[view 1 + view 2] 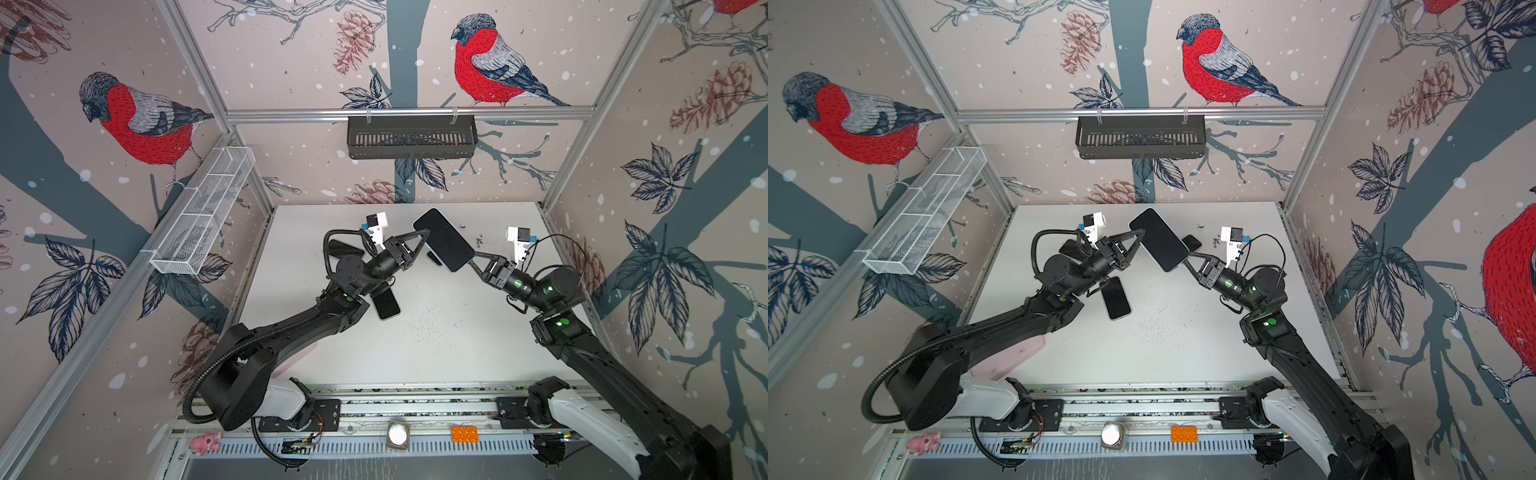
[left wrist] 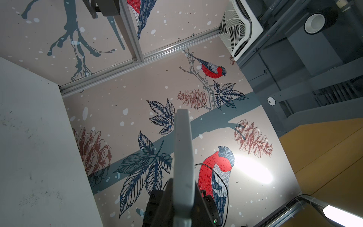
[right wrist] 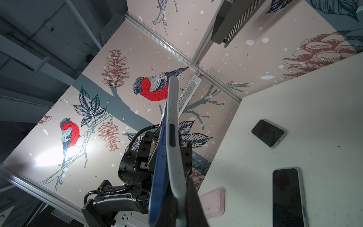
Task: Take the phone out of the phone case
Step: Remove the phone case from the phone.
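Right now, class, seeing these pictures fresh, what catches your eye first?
Most striking is the dark-screened phone in a pale grey case, held up over the white table between the left gripper and the right gripper, both shut on it. Beneath the left arm, a second black phone lies flat on the table.
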Action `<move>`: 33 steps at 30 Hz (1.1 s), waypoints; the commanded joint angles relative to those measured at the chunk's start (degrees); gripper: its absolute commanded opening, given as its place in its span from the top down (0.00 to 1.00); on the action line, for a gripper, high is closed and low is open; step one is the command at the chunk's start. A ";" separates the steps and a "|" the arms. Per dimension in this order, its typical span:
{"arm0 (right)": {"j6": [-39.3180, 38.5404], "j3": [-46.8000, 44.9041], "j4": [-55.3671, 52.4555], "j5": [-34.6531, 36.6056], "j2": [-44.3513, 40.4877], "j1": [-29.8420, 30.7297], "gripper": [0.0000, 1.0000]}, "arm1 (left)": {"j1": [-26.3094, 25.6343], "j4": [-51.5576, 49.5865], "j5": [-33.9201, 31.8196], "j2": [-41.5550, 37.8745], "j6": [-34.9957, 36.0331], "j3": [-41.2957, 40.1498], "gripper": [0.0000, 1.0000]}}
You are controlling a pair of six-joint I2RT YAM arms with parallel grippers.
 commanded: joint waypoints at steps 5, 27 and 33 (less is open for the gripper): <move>1.19 -0.40 -1.50 -1.32 -1.31 -0.84 0.97 | 0.76 -6.85 0.37 1.59 4.57 0.33 0.39; 6.96 -8.05 -0.75 1.70 3.31 -5.87 0.99 | -5.27 -46.68 -15.67 -7.38 47.27 10.30 0.05; 6.81 -8.93 0.03 1.92 4.96 -6.28 0.99 | -13.98 -62.17 -19.24 -1.90 67.38 22.47 0.10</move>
